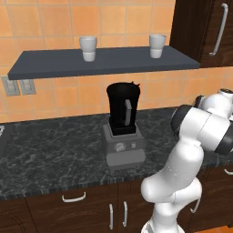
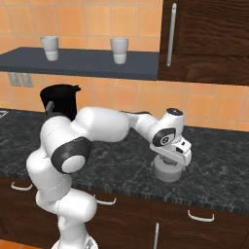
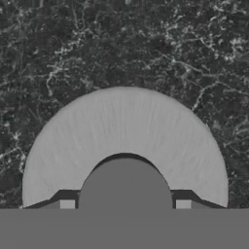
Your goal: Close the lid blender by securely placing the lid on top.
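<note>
Lid (image 2: 168, 171) on counter (image 2: 219, 165) under hand (image 2: 170, 160), grip unclear; blender (image 1: 123, 127) well apart w/ arm between.

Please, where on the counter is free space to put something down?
Bare counter lies left of the blender, towards the outlets. Bare too between blender and lid. It is crowded at the lid, where the pincer sits.
</note>
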{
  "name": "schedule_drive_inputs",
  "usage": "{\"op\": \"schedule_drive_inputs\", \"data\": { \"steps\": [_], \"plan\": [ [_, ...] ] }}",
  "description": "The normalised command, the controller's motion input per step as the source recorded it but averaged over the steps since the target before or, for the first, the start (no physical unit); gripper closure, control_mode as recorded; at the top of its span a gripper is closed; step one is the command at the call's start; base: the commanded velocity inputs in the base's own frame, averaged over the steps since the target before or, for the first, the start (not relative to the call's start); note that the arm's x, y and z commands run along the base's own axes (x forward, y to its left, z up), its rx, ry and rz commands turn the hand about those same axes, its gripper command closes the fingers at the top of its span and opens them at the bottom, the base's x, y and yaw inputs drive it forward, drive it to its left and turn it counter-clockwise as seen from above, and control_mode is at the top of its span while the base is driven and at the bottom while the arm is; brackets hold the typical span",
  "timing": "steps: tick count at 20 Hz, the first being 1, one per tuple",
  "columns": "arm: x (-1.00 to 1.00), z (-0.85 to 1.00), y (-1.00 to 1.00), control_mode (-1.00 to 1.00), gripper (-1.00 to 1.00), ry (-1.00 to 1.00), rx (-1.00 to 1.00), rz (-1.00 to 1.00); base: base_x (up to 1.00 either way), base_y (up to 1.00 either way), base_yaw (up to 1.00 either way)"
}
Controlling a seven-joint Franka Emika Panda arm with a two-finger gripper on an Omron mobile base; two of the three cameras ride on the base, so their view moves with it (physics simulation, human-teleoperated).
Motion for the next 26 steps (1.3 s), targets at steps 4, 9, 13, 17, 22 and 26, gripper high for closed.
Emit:
{"op": "schedule_drive_inputs", "data": {
  "steps": [4,9,13,17,22,26],
  "plan": [
    [-0.04,1.00,0.09,-1.00,1.00,-0.13,0.00,-0.09,0.00,0.00,0.00],
    [0.00,1.00,0.51,-1.00,1.00,-0.15,-0.06,-0.13,0.00,0.00,0.00],
    [0.00,1.00,0.66,-1.00,1.00,-0.16,-0.12,-0.12,0.00,0.00,0.00],
    [0.00,1.00,0.76,-1.00,1.00,-0.19,-0.13,-0.08,0.00,0.00,0.00],
    [0.00,1.00,0.96,-1.00,1.00,-0.18,-0.08,0.00,0.00,0.00,0.00],
    [0.00,1.00,0.99,-1.00,1.00,-0.15,-0.09,0.00,0.00,0.00,0.00]
  ]
}}
